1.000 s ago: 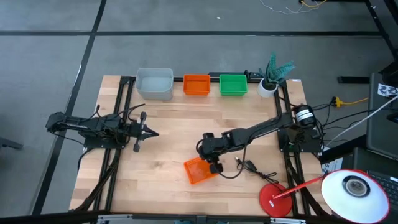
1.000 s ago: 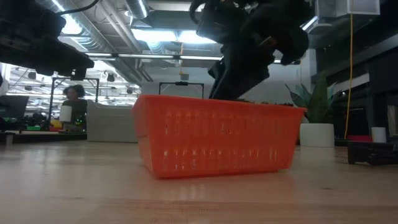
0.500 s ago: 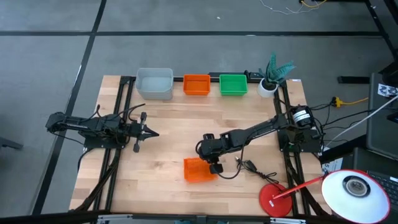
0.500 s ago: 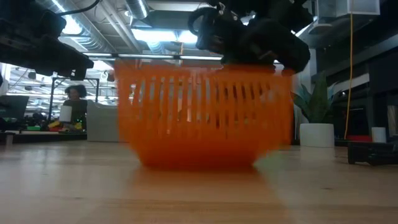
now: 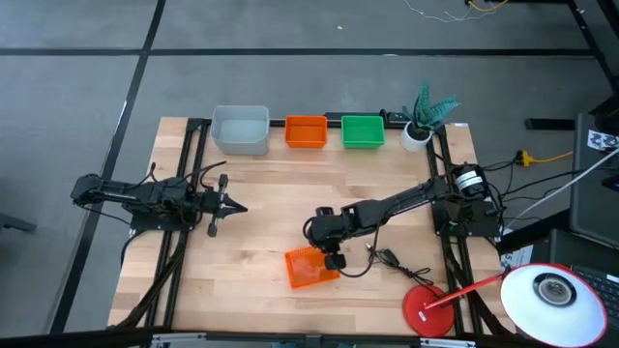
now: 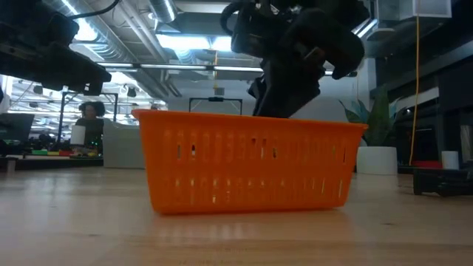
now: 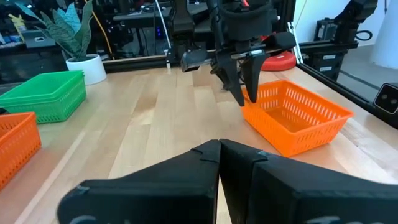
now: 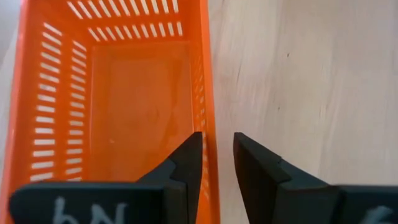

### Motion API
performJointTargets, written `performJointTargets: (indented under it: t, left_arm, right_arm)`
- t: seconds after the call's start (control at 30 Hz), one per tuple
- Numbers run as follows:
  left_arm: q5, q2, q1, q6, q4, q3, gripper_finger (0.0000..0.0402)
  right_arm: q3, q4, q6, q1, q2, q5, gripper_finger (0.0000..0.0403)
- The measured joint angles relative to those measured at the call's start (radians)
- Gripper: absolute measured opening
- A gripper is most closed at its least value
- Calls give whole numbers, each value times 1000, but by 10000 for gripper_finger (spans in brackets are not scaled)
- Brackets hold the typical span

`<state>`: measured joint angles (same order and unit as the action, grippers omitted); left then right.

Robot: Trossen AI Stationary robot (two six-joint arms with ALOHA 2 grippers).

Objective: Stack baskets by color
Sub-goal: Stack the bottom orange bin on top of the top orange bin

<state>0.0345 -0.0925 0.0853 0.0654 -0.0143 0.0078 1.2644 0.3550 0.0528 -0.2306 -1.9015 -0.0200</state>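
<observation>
An orange basket (image 5: 311,268) sits on its base near the table's front edge, also in the low view (image 6: 247,166). My right gripper (image 5: 332,256) slants down at the basket's far right corner and is part open around its wall. Along the far edge stand a grey-white basket (image 5: 240,129), another orange basket (image 5: 306,131) and a green basket (image 5: 363,130). My left gripper (image 5: 237,207) waits shut and level at the table's left, touching nothing. My right gripper has the orange basket's side wall (image 8: 208,134) between its two fingers, one finger (image 8: 186,158) inside the basket and one (image 8: 255,162) outside. The fingers come slanting down from the table's right, near the basket's far right corner (image 7: 249,107). The basket rests flat on the table.
A white pot with a teal plant (image 5: 424,121) stands at the far right corner. A red lamp base (image 5: 430,311) and its white head (image 5: 551,295) are at the near right. A black cable (image 5: 387,259) lies just right of the gripper. Bare wood spans the table's middle.
The orange basket has been swung about in my right gripper. It stood askew, then rose and tipped while turning square to the near edge, and now sits flat again, slightly askew. The gripper has stayed in almost the same place.
</observation>
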Motion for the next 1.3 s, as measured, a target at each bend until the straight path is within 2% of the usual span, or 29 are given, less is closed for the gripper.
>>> performJointTargets:
  t: [0.4, 0.47, 0.57, 0.77, 0.87, 1.13, 1.2, 1.3]
  left_arm:
    - [0, 0, 0, -2, 0, 0, 0]
    - [0, 0, 0, -2, 0, 0, 0]
    - [0, 0, 0, -2, 0, 0, 0]
    - [0, 0, 0, -2, -1, 0, 0]
    - [0, 0, 0, -2, -1, 0, 0]
    - [0, 0, 0, -2, -1, 0, 0]
    - [0, 0, 0, -2, -1, 0, 0]
    - [0, 1, 0, -2, -2, 0, 0]
  right_arm:
    - [0, 26, 45, 0, -53, 1, 87]
    - [0, 14, 40, 0, -53, 7, 69]
    - [0, 15, -7, 0, -51, -9, 18]
    - [30, 42, -62, 15, -47, -7, 5]
    - [126, 151, -134, 32, -47, 69, 3]
    - [407, 446, -467, 135, -44, 478, 2]
    - [446, 472, -511, 187, -43, 522, 2]
    - [490, 496, -562, 280, -43, 520, 1]
